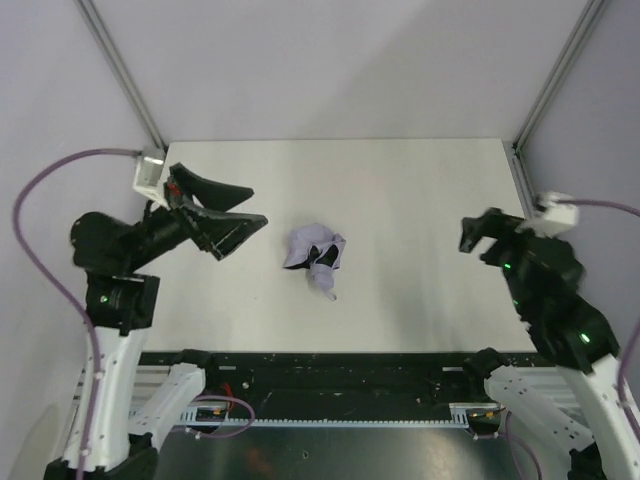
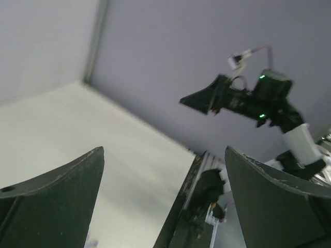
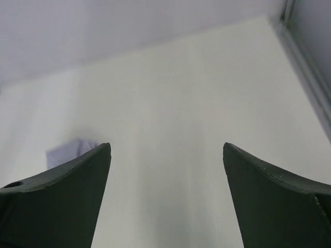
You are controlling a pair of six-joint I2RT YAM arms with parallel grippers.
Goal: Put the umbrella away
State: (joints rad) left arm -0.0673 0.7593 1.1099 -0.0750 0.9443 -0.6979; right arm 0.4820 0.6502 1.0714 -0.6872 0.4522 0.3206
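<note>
At the near edge, a black metal rail (image 1: 330, 375) runs across between the white, hard-shelled arm bases, with thin wires tucked along it. Beyond it lies the table (image 1: 420, 190), a flat, matte, off-white surface.

The left gripper (image 1: 255, 206) reaches in from the left side. It is made of dull black plastic and its fingers are broad, curved wedges. Its jaws are spread wide with nothing between them, and the left wrist view shows only bare table and the other arm through the gap. The right gripper (image 1: 478, 232) hangs over the right side of the table. Its jaws are also released and empty, and their inner edges look slightly chipped in the right wrist view. Smooth purple-grey cables (image 1: 30, 210) loop out from each arm.

The umbrella (image 1: 316, 255) lies on the table near its middle, between the two grippers and touching neither, a little closer to the left one. It is a small, crumpled bundle of soft, pale lavender fabric with loose folds. There is a dark patch in its centre, and a short tab pokes out toward the near edge. Its shaft cannot be made out.

Farther back, plain pale grey walls (image 1: 330, 70) enclose the table, with slim metal posts (image 1: 120, 75) rising at the back corners.
</note>
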